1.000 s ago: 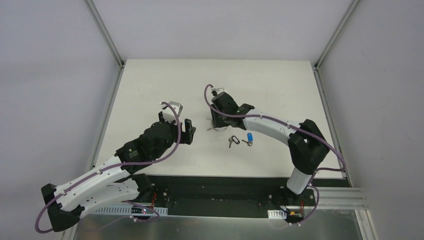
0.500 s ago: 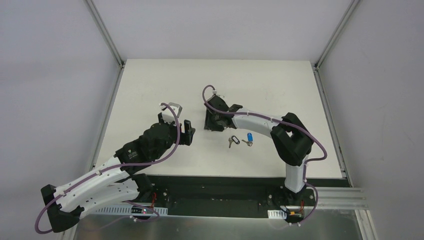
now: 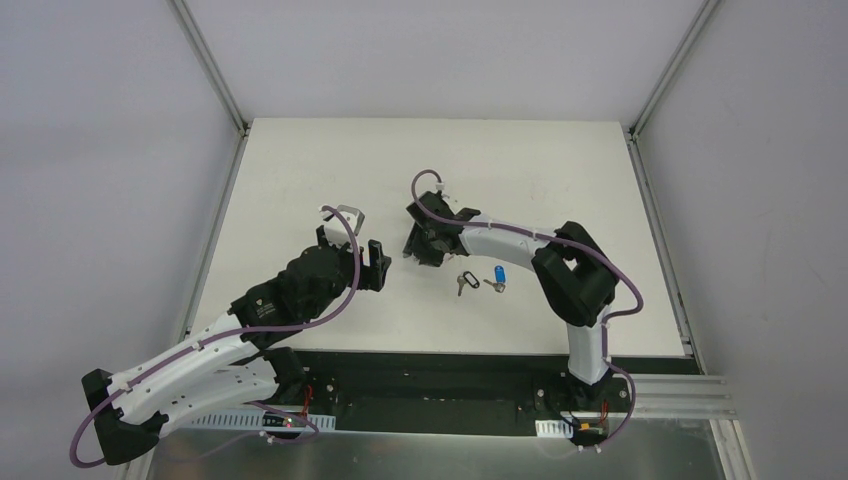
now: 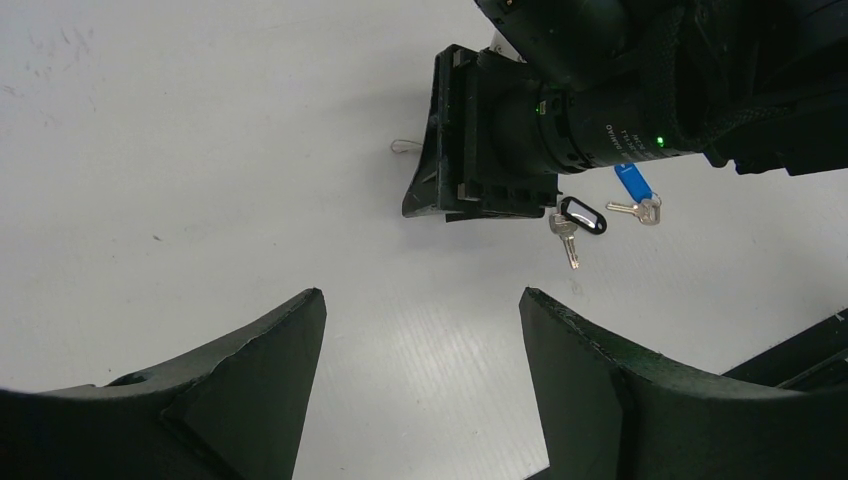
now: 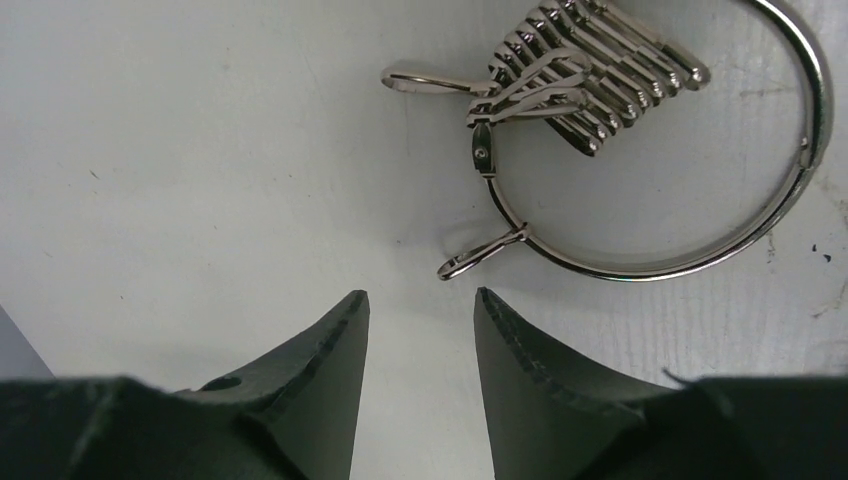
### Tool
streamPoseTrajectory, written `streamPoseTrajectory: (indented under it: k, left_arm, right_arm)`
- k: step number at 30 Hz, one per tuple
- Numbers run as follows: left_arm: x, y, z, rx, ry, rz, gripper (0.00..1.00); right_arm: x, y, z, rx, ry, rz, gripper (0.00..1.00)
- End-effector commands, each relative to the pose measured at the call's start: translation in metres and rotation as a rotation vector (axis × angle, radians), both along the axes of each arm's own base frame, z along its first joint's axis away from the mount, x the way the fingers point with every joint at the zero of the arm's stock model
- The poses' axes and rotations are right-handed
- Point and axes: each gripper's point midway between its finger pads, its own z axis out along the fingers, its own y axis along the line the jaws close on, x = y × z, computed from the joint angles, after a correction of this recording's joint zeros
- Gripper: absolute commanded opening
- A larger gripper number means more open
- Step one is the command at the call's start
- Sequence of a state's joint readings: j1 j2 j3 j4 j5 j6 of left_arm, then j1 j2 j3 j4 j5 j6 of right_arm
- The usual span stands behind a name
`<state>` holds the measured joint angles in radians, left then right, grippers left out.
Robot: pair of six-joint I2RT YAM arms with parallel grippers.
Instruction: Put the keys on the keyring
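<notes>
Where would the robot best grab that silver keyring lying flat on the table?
Probably on the bare lower stretch of the keyring, away from the bunched clips at its top. The wire lies flat on the table, so the right gripper would come straight down, one finger inside the loop and one outside, pinching across the wire.

robot lab | white table (image 3: pixel 300 180) | aluminium-framed enclosure (image 3: pixel 208 65)
</notes>
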<state>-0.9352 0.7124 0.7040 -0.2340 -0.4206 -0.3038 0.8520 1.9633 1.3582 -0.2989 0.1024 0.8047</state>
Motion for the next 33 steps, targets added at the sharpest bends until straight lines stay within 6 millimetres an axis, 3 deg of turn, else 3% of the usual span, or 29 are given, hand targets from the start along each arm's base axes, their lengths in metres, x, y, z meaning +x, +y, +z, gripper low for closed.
streamPoseTrajectory:
  k: [1, 7, 17, 25, 33]
  left_arm:
    - [-0.003, -0.001, -0.001, -0.019, 0.011, -0.006, 0.72]
    - [-0.002, -0.002, -0.001, -0.018, 0.013, -0.006, 0.72]
    - [-0.001, -0.003, -0.003, -0.008, 0.019, -0.007, 0.72]
    - [-0.001, -0.003, -0.006, -0.005, 0.022, -0.008, 0.73]
    - [-0.002, -0.002, -0.006, -0.007, 0.021, -0.007, 0.73]
  right_arm:
    - [0.015, -0.003, 0.000, 0.014, 0.012, -0.113, 0.47]
    - [0.017, -0.014, -0.009, -0.021, 0.034, -0.156, 0.47]
    - [0.014, -0.015, -0.015, -0.036, 0.047, -0.142, 0.44]
    - [0.009, -0.015, -0.019, -0.051, 0.066, -0.108, 0.32]
    - [0.003, -0.017, -0.024, -0.060, 0.088, -0.084, 0.13]
